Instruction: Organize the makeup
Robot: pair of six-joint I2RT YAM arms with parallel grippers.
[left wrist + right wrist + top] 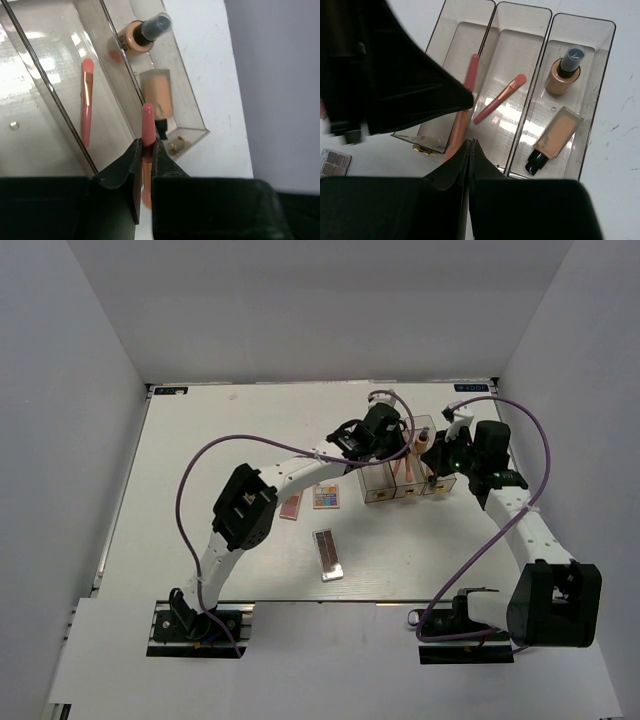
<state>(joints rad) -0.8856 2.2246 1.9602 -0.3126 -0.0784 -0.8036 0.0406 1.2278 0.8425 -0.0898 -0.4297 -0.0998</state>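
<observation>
My left gripper (146, 146) is shut on a slim pink brush (147, 122) and holds it over the clear three-compartment box (402, 480); I cannot tell over which compartment. The held brush also shows in the right wrist view (461, 117). A second pink brush (500, 98) lies in the middle compartment. The tan bottle (564, 72) and tan tube (554, 136) lie in the end compartment. My right gripper (470, 143) is shut and empty, just over the box's near rim. A pink palette (290, 506), a multicoloured palette (325, 497) and a dark grey palette (328, 555) lie on the table.
A brown palette (332, 162) lies on the table beside the box. Both arms crowd the box at the back right of the white table (200, 470). Grey walls enclose the table on three sides.
</observation>
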